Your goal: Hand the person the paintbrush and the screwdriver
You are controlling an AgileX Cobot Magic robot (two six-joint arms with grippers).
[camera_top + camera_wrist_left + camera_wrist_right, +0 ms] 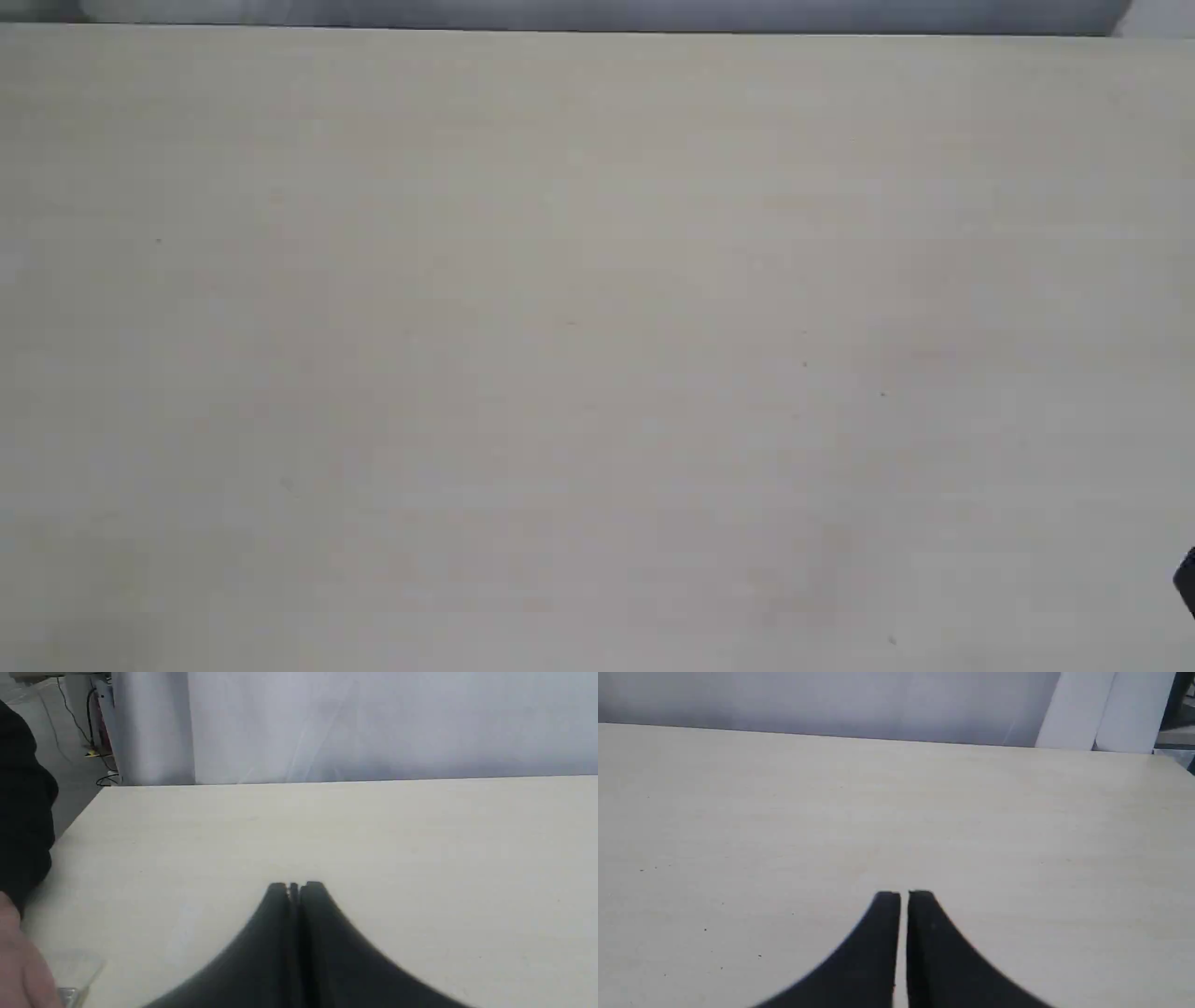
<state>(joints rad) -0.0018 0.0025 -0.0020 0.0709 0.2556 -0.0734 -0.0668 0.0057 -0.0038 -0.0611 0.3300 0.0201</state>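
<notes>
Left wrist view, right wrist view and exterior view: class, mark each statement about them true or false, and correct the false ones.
1. The left tool has its fingers closed together, holding nothing. True.
2. A screwdriver lies in the middle of the exterior view. False: only bare table surface shows there.
3. A person's hand and black sleeve show at the edge of the left wrist view. True.
4. The right tool grips the paintbrush. False: nothing sits between its fingers, which are nearly touching.
5. The backdrop behind the table is bright red. False: it is pale grey-white.
</notes>
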